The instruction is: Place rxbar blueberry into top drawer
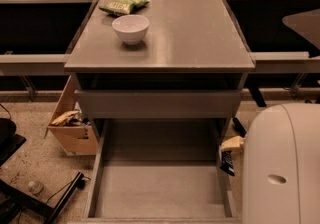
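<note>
End effector [231,144]: low right of the view, just past the right-hand wall of the top drawer [160,193], sticking out from behind the white arm casing [282,168]; only a short pale tan part of it shows; it is clamped on the upper end of the rxbar blueberry [226,162]. The bar hangs down from that grip, roughly upright and slightly tilted; small, flat, rectangular; dark navy-black wrapper with a patch of white print near its lower half; finer label detail unreadable. The bar sits right at the drawer's right wall, about level with its rim and off the drawer floor; cannot tell whether it touches the wall. The top drawer is pulled well out; bare flat grey floor, low grey side walls, nearly as wide as the cabinet. Above it a closed drawer front [157,103] shows as a plain wide grey panel. On the grey tabletop [195,38]: a white bowl [130,28] at the left rear; a green crinkled snack bag [124,5] just behind it, near the back edge. A tan cardboard box [75,130] stands on the speckled floor to the left of the cabinet.
</note>
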`<action>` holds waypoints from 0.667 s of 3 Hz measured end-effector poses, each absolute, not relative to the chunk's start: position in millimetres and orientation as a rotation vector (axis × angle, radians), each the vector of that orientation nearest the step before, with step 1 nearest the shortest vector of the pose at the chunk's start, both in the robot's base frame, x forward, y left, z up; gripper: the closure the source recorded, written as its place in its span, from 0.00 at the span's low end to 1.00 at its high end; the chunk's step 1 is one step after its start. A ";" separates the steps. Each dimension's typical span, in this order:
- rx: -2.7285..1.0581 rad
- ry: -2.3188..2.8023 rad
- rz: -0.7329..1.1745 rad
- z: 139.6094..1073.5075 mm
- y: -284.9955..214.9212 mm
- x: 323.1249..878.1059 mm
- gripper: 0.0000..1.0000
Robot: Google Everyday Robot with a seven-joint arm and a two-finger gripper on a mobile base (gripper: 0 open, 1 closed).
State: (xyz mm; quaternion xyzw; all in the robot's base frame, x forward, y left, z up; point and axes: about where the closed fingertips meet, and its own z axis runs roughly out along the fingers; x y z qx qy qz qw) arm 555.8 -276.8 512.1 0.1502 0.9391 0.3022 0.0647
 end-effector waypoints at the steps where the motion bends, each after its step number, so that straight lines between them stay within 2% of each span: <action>1: 0.461 2.840 0.915 511.9 -275.6 550.7 1.00; 2: 0.398 2.847 0.956 500.1 -239.6 551.8 1.00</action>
